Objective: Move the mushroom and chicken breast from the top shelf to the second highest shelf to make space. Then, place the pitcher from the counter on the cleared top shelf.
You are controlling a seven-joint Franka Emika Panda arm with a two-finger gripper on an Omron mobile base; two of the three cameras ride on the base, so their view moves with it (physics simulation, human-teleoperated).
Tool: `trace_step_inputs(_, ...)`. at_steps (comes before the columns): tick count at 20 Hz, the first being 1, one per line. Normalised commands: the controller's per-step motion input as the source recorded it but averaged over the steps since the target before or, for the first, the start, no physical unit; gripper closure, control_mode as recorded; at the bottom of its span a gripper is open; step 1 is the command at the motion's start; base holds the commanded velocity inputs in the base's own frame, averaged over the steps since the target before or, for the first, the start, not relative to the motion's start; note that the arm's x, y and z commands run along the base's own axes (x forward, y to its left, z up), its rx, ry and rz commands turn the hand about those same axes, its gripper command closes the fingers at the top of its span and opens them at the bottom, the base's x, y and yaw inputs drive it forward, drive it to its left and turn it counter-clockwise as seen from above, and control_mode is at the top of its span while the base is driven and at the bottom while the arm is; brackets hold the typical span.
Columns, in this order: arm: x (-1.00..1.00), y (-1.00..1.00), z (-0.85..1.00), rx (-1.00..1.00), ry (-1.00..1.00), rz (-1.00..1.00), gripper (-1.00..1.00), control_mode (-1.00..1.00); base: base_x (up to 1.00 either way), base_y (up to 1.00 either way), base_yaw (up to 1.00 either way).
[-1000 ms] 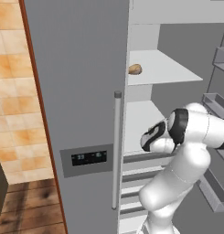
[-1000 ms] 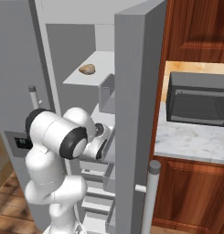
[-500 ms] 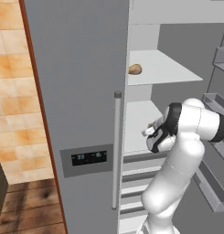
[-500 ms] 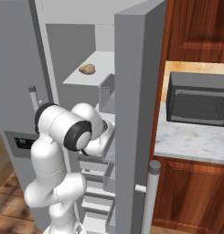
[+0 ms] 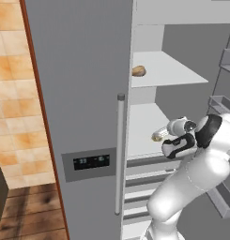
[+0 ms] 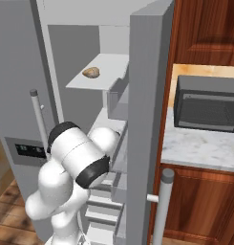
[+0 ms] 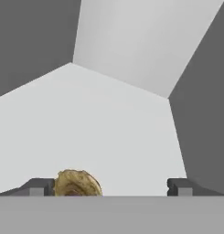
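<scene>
The gripper [image 7: 111,186] is reaching over the near edge of the second highest shelf [image 5: 141,123], its jaws spread wide and grasping nothing. The mushroom [image 7: 77,183] is sitting on that shelf between the jaws, just beside the left finger. The chicken breast [image 5: 138,71] is lying above, on the top shelf [image 5: 175,70], near its left front corner.

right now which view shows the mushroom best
The hand view: the mushroom sits close on the second highest shelf, beside one fingertip of the open gripper. The left base view shows it small and pale by the gripper; in the right base view I cannot make it out.
</scene>
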Motion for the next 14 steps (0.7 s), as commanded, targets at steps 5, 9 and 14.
trace_step_inputs(5,-0.42,0.27,0.85,-0.07,0.06,0.00,-1.00,-1.00,0.00,0.00,0.00)
trace_step_inputs(9,-0.37,0.48,1.00,-0.14,0.12,0.00,-1.00,-1.00,0.00,0.00,0.00)
trace_step_inputs(14,-0.59,0.81,1.00,-0.26,0.20,0.00,-1.00,-1.00,0.00,0.00,0.00)
